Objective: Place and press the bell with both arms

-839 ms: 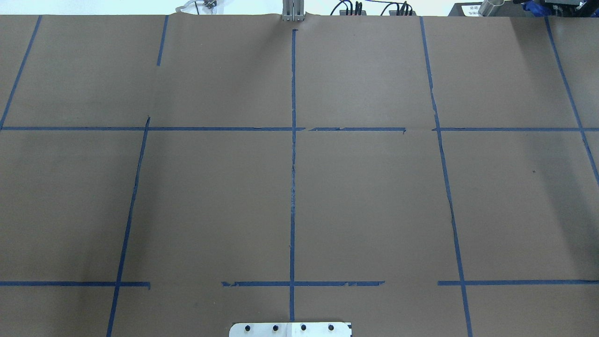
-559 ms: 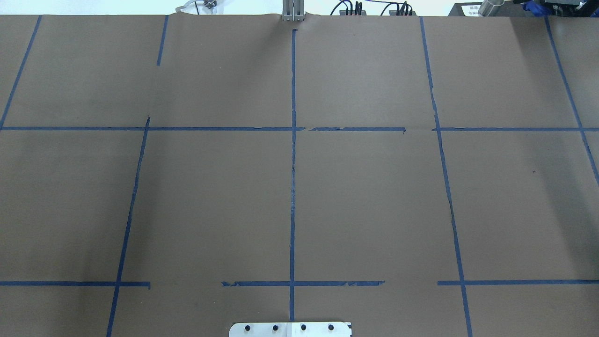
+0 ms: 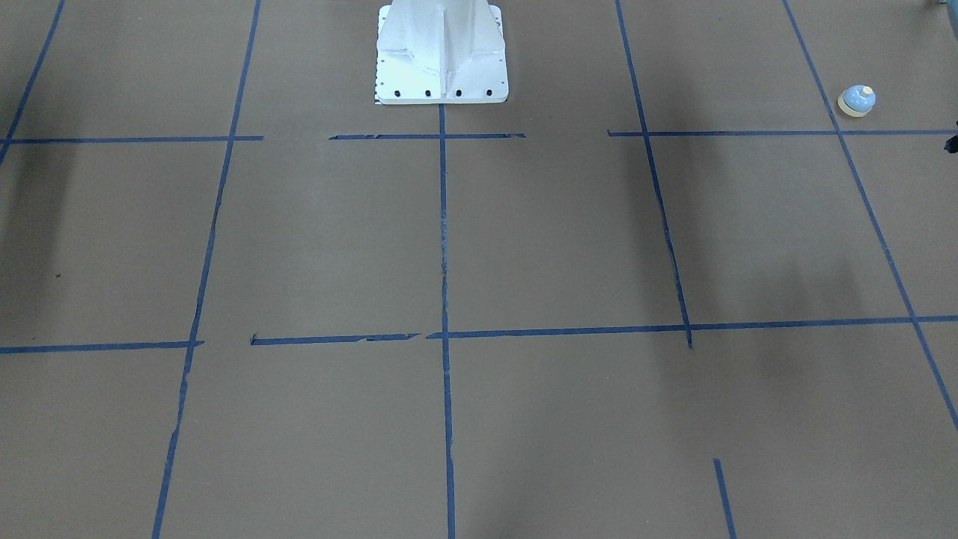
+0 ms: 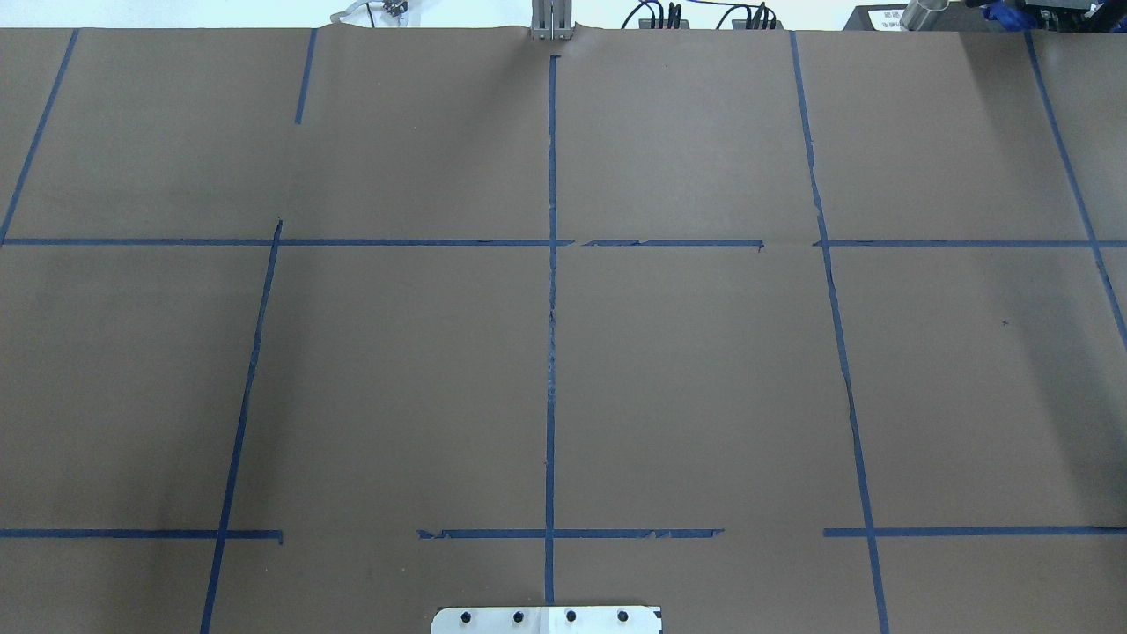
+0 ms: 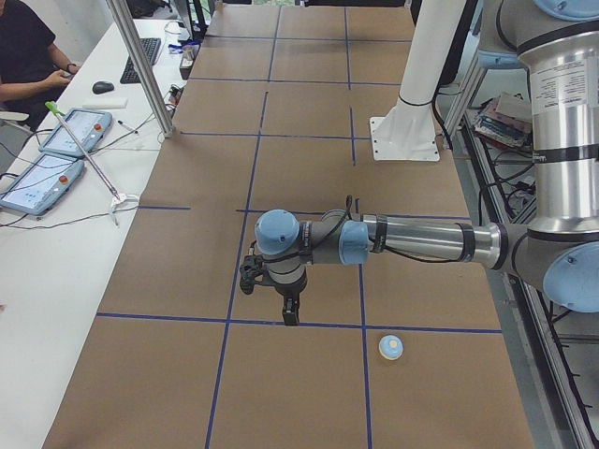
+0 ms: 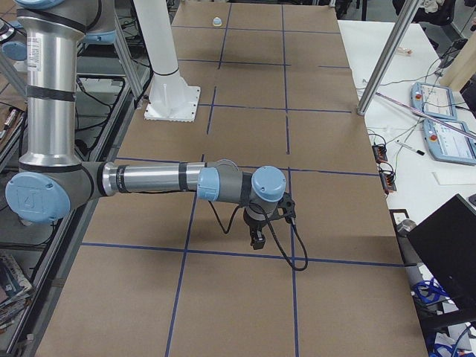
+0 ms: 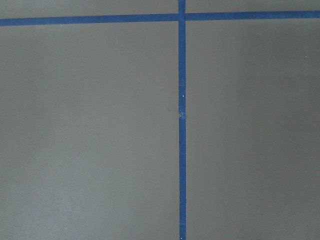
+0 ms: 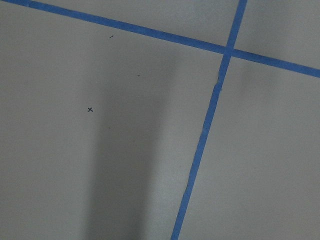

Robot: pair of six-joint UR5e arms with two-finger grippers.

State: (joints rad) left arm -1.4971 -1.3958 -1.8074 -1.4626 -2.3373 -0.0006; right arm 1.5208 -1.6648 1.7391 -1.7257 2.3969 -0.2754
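Note:
The small light-blue bell (image 3: 857,100) with a cream button stands alone on the brown table near a tape line. It also shows in the exterior left view (image 5: 391,348) and far off in the exterior right view (image 6: 217,21). My left gripper (image 5: 291,316) hangs over the table beside the bell, apart from it. My right gripper (image 6: 257,239) hangs over the table's other end, far from the bell. I cannot tell whether either gripper is open or shut. Both wrist views show only brown paper and blue tape.
The white bolted pedestal (image 3: 441,52) stands at the table's robot side, also in the overhead view (image 4: 546,621). Blue tape lines (image 4: 551,308) grid the brown paper. A side desk holds tablets (image 5: 56,150), with a seated person (image 5: 23,56) and a metal post (image 5: 140,65).

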